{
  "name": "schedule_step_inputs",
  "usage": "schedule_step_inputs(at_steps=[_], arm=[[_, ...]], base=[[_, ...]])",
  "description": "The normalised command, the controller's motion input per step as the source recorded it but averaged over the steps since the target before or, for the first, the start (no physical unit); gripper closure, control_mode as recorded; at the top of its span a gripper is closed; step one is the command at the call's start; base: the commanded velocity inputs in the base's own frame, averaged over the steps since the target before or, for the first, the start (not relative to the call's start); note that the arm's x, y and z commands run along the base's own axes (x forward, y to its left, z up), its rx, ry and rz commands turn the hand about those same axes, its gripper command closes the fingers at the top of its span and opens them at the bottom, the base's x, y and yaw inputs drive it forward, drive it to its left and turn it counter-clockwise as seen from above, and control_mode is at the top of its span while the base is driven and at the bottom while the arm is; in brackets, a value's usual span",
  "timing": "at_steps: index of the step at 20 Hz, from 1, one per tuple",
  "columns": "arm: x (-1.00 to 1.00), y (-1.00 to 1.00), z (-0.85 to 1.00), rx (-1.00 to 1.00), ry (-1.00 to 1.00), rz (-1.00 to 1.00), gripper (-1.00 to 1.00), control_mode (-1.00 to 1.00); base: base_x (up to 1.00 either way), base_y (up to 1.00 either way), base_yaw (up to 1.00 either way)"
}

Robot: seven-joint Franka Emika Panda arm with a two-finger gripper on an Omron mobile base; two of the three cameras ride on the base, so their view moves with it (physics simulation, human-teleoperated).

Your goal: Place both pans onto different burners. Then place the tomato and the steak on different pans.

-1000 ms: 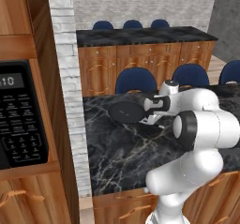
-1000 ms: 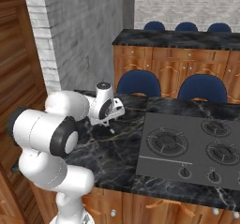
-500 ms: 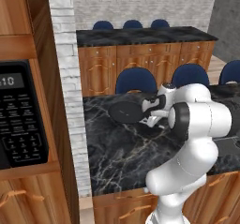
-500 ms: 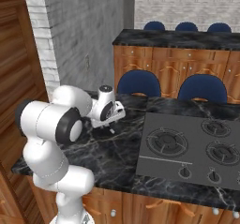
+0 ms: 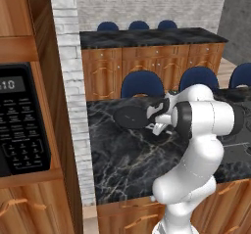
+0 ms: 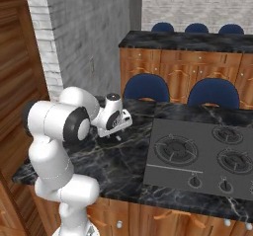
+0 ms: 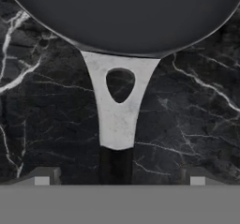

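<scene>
— On the black marble counter (image 5: 122, 159), left of the cooktop, what sits under the hand?

— A dark-grey pan (image 7: 126, 12) with a pale silvery rim. From the hand camera its bowl is at the top, and a silver bracket with a teardrop hole runs down into a dark handle (image 7: 116, 164) that passes between the two finger tips.

— So where is the gripper (image 7: 119, 176)?

— Low over that handle. One fingertip (image 7: 42, 177) stands on each side of it, well apart from the handle, so the jaws are spread and clamp nothing.

— Does the left base view agree?

— Yes. The pan (image 5: 135, 116) lies flat on the counter just in front of a blue chair (image 5: 142, 83), and the white hand reaches in from its right side.

— And the burners?

— In the right base view the grey cooktop (image 6: 197, 156) lies to the right of the gripper (image 6: 116, 131). Its nearest large burner (image 6: 176, 148) is bare, and so is the second burner (image 6: 236, 161) beside it. The pan is well apart from both.
</scene>
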Motion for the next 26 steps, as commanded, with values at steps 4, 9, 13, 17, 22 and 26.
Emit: schedule_step_inputs(at_steps=[4, 9, 13, 17, 22, 26], arm=[[0.15, 0.00, -0.22, 0.00, 0.00, 0.03, -1.00, -1.00], [0.11, 0.00, -0.18, 0.00, 0.03, 0.03, -1.00, -1.00], [0.07, 0.06, -0.10, 0.00, 0.07, 0.02, 1.00, -1.00], [0.01, 0.01, 0.00, 0.00, 0.01, 0.00, 1.00, -1.00], [0.00, -0.03, 0.11, 0.00, 0.00, 0.00, 1.00, -1.00], [0.00, -0.11, 0.34, 0.00, 0.00, -0.03, 1.00, -1.00]], base=[[0.00, 0.00, 0.00], [0.00, 0.00, 0.00], [0.00, 0.00, 0.00], [0.00, 0.00, 0.00], [0.00, 0.00, 0.00], [0.00, 0.00, 0.00]])
